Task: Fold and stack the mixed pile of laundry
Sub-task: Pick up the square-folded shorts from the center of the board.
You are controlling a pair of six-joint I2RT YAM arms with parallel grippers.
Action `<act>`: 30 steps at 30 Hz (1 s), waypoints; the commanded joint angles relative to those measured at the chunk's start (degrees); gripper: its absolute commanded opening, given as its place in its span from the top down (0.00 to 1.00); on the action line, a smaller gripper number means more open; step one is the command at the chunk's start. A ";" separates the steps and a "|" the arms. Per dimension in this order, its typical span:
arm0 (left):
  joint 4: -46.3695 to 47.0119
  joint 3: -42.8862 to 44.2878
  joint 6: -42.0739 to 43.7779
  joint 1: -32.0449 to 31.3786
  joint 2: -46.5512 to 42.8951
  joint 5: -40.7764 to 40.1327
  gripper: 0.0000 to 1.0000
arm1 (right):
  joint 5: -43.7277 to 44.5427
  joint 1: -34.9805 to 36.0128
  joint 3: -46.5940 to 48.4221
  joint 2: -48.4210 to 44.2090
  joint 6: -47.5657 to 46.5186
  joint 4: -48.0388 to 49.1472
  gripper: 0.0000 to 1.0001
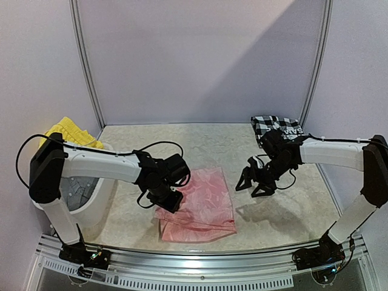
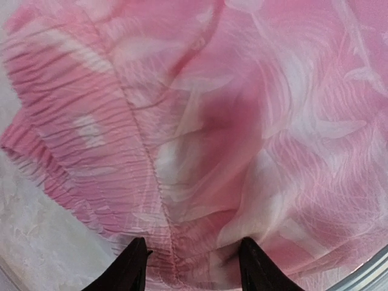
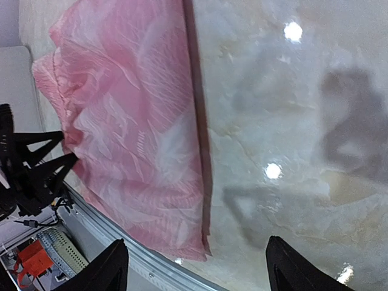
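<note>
The thin pink piece (image 1: 200,206) lies folded flat on the table's near middle; it fills the left wrist view (image 2: 230,121) and shows in the right wrist view (image 3: 133,133). My left gripper (image 1: 167,197) hovers over its left edge, fingers (image 2: 134,267) spread and empty. My right gripper (image 1: 257,182) is open and empty above bare table to the right of the pink piece. The black-and-white checked shirt (image 1: 276,127) lies folded at the back right. The yellow garment (image 1: 68,133) hangs on the basket at the left. The grey garment is in the basket.
A white plastic basket (image 1: 97,200) stands at the left near edge beside the left arm. The metal front rail (image 3: 139,257) runs close to the pink piece's near edge. The marbled tabletop (image 1: 182,145) extends behind the pink piece.
</note>
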 commanded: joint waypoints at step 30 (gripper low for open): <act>-9.52 40.90 25.63 -29.47 23.75 -19.01 0.29 | 14.73 -5.65 -20.45 -35.14 7.85 -3.60 0.01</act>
